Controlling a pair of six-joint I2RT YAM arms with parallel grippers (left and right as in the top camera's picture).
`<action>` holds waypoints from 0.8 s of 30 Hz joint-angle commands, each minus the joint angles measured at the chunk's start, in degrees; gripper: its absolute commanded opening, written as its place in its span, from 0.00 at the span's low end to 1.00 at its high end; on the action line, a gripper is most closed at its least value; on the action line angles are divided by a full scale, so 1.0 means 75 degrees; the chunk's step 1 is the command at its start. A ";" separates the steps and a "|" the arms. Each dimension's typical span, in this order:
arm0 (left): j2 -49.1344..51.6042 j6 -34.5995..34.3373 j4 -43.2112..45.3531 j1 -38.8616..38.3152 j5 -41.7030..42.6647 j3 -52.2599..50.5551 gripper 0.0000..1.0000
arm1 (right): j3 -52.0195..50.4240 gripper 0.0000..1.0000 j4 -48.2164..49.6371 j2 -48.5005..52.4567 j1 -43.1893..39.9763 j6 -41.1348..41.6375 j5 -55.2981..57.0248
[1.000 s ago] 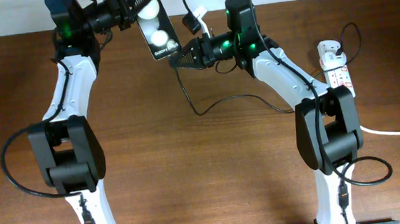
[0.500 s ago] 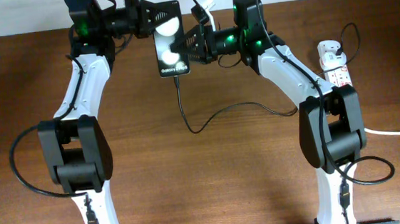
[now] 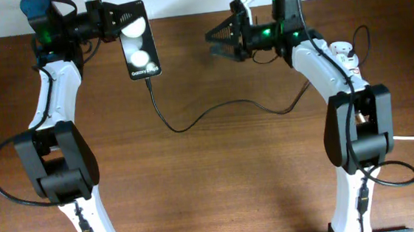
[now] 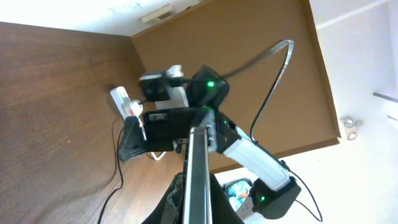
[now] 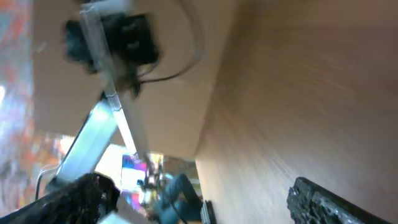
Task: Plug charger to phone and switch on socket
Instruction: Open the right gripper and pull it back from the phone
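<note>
Brown wood counter (image 3: 219,174) under it all. Black phone (image 3: 137,51) up at the far left, pinched tight at its top end by the left gripper (image 3: 111,21). White socket (image 3: 344,52) far right, partly hidden by the right arm. Thin black charger (image 3: 192,121) trailing from the phone's bottom edge across the counter. Right gripper (image 3: 218,41) spread wide, holding nothing, well apart from the phone.
</note>
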 commanded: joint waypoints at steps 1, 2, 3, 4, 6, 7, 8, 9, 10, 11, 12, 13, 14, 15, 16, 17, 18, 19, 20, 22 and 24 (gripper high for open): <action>-0.0242 -0.0102 0.0020 0.0020 0.0093 0.0055 0.00 | 0.0017 0.99 -0.1737 -0.0111 -0.0073 -0.1454 0.1679; -0.0242 -0.0102 0.0023 0.0020 0.0093 0.0055 0.00 | 0.0017 0.99 -0.2401 -0.0198 -0.0073 -0.1918 0.2194; -0.0242 -0.0099 0.0023 0.0020 0.0093 0.0055 0.00 | 0.0017 0.99 -0.2748 -0.0306 -0.0073 -0.2247 0.2480; -0.0242 -0.0096 0.0023 0.0017 0.0093 0.0055 0.00 | 0.0017 0.99 -0.2981 -0.0449 -0.0073 -0.2422 0.2777; -0.0242 0.0079 0.0020 0.0017 0.0093 0.0055 0.00 | 0.0017 0.99 -0.3503 -0.0912 -0.0073 -0.2675 0.3704; -0.0242 0.0082 0.0020 0.0017 0.0093 0.0052 0.00 | 0.0017 0.99 -0.3856 -0.1268 -0.0070 -0.2812 0.4386; -0.0242 0.0082 0.0020 0.0017 0.0093 0.0041 0.00 | 0.0017 0.99 -0.4202 -0.1594 -0.0070 -0.2815 0.5106; -0.0242 0.0093 0.0020 0.0017 0.0093 0.0023 0.00 | 0.0017 0.99 -0.4523 -0.1920 -0.0070 -0.2812 0.5761; -0.0242 0.0140 0.0020 0.0017 0.0093 -0.0015 0.00 | 0.0017 0.99 -0.4739 -0.2107 -0.0073 -0.2812 0.6169; -0.0242 0.0169 0.0015 0.0017 0.0093 -0.0050 0.00 | 0.0017 0.99 -0.5021 -0.2410 -0.0073 -0.2812 0.6671; -0.0242 0.0198 0.0020 0.0012 0.0093 -0.0140 0.00 | 0.0017 0.99 -0.5353 -0.2719 -0.0073 -0.2809 0.7201; -0.0242 0.0256 0.0020 -0.0006 0.0087 -0.0280 0.00 | 0.0017 0.99 -0.5700 -0.2993 -0.0070 -0.2812 0.7635; -0.0242 0.0472 0.0017 -0.0052 0.0090 -0.0458 0.00 | 0.0017 0.99 -0.5890 -0.3121 -0.0070 -0.2812 0.7804; -0.0242 0.0638 0.0020 -0.0137 -0.0006 -0.0653 0.00 | 0.0017 0.99 -0.6067 -0.3238 -0.0073 -0.2815 0.7825; -0.0242 0.0726 0.0020 -0.0227 -0.0251 -0.0816 0.00 | 0.0017 0.99 -0.6234 -0.3322 -0.0070 -0.2955 0.7810; -0.0242 0.0833 0.0020 -0.0291 -0.0478 -0.0927 0.00 | 0.0017 0.99 -0.6304 -0.3343 -0.0070 -0.3016 0.7801; -0.0242 0.0857 0.0020 -0.0344 -0.0673 -0.0997 0.00 | 0.0017 0.99 -0.6388 -0.3346 -0.0070 -0.3104 0.7799; -0.0236 0.0857 0.0020 -0.0393 -0.0807 -0.1023 0.00 | 0.0017 0.99 -0.6455 -0.3346 -0.0070 -0.3200 0.7816; -0.0233 0.0854 0.0023 -0.0449 -0.0927 -0.1023 0.00 | 0.0017 0.99 -0.6455 -0.3340 -0.0070 -0.3264 0.7854; -0.0233 0.0851 0.0020 -0.0525 -0.0982 -0.1023 0.00 | 0.0017 0.99 -0.6368 -0.3290 -0.0070 -0.3410 0.7991; -0.0233 0.0851 0.0023 -0.0539 -0.0991 -0.1023 0.00 | 0.0017 0.99 -0.6330 -0.3188 -0.0070 -0.3407 0.8058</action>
